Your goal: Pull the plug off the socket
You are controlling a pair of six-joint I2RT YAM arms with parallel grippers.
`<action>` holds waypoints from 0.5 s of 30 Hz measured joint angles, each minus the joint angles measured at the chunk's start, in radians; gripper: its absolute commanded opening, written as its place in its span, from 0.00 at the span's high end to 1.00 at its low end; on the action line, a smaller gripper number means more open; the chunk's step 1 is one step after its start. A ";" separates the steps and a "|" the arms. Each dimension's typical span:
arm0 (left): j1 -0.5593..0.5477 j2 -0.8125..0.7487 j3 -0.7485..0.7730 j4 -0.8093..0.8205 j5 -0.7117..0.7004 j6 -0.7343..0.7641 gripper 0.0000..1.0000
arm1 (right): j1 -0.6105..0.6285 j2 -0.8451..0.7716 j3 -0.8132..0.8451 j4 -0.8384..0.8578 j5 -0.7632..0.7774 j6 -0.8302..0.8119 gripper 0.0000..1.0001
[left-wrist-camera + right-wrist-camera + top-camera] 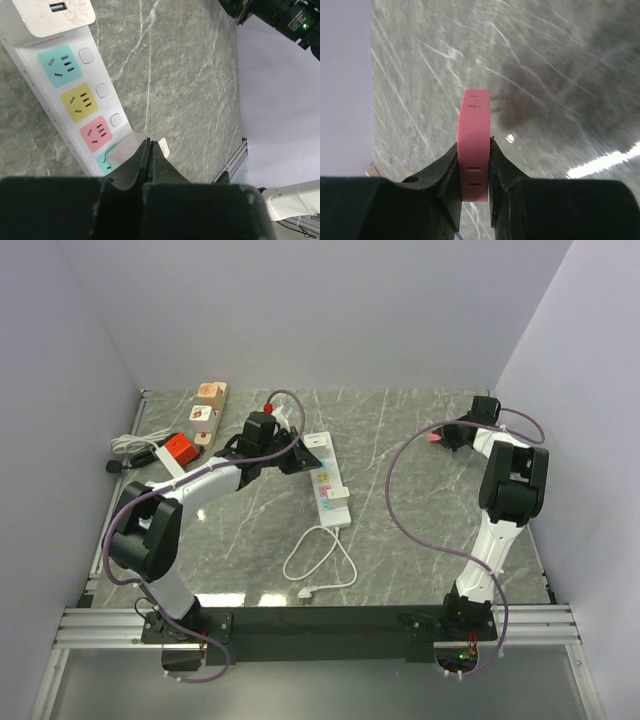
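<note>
A small black plug [113, 466] lies at the far left by the wall. Its thin black cord [142, 455] runs toward an orange-red cube socket [180, 448]; I cannot tell whether it is plugged in. My left gripper [298, 462] is shut and empty, far right of the plug. In the left wrist view its tips [149, 143] hover over the near end of a white power strip [75, 95]. My right gripper [447, 436] is at the back right, shut on a pink block [475, 135].
The white power strip [326, 480] lies mid-table with a white adapter [336, 497] and a looped white cord [320, 558]. A wooden socket strip [208, 410] stands at the back left, a coiled white cord [125, 445] beside the wall, and a red ball [268, 407] behind the left wrist.
</note>
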 measured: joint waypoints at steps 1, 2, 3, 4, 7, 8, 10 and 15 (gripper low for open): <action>0.000 -0.005 -0.002 -0.003 -0.002 0.004 0.99 | 0.000 0.012 0.013 0.002 -0.004 0.006 0.81; 0.000 -0.008 -0.003 -0.005 -0.002 0.006 0.99 | 0.000 0.025 0.028 0.007 -0.008 0.011 0.73; 0.000 -0.009 -0.003 -0.006 -0.002 0.007 0.99 | 0.000 0.037 0.043 0.010 -0.012 0.013 0.56; 0.000 -0.009 -0.004 -0.008 -0.002 0.007 0.99 | 0.000 0.047 0.056 0.011 -0.014 0.016 0.48; 0.000 -0.009 -0.005 -0.017 -0.002 0.007 0.99 | 0.000 0.051 0.064 0.006 -0.016 0.018 0.31; 0.000 -0.009 -0.006 -0.017 -0.003 0.007 0.99 | -0.001 0.050 0.064 0.002 -0.016 0.014 0.28; 0.000 -0.009 -0.008 -0.015 -0.002 0.006 0.99 | -0.002 0.044 0.061 -0.015 -0.014 0.009 0.26; 0.000 -0.006 -0.012 -0.012 -0.006 0.006 0.99 | -0.005 -0.054 -0.019 -0.085 -0.011 -0.018 0.25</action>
